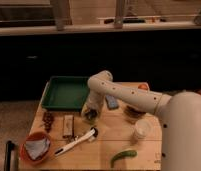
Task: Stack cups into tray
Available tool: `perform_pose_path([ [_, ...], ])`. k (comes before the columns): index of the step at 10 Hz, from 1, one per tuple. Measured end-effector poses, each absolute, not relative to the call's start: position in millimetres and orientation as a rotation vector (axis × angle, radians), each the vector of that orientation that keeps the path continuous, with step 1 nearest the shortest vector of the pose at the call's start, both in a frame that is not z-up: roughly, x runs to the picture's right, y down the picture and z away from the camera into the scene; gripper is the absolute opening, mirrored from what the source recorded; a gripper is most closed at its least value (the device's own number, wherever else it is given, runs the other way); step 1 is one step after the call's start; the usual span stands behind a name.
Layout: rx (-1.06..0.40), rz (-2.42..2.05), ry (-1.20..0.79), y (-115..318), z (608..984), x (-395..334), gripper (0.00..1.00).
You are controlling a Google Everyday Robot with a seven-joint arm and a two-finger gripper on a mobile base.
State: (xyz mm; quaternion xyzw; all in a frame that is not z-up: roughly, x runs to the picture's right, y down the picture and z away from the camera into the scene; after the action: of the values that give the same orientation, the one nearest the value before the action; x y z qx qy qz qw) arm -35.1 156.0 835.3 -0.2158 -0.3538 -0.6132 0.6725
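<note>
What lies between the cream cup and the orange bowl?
A white-handled utensil, shown in the camera view; the gripper hangs farther back, just in front of the tray.

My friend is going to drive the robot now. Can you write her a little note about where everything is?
Hand: down at the olive-green cup, at the end of the arm bent over the table.
Olive-green cup: on the table, just in front of the tray's right corner.
Cream-white cup: on the table to the right, in front of the dark brown bowl.
Done: no cup is in the tray yet.
Left: put both cups in the tray, one stacked in the other.
</note>
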Motion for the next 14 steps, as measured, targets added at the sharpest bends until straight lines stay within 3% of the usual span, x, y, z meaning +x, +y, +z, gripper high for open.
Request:
perform_pose_path([
  [2,-0.486,-1.377,-0.800,156.2,836.0,-35.5,0.11],
  [4,-0.485,-1.379,-0.799,155.5,835.8,-36.0,0.00],
  [14,-0.464,-1.397,-0.725,139.3,814.2,-30.5,0.00],
])
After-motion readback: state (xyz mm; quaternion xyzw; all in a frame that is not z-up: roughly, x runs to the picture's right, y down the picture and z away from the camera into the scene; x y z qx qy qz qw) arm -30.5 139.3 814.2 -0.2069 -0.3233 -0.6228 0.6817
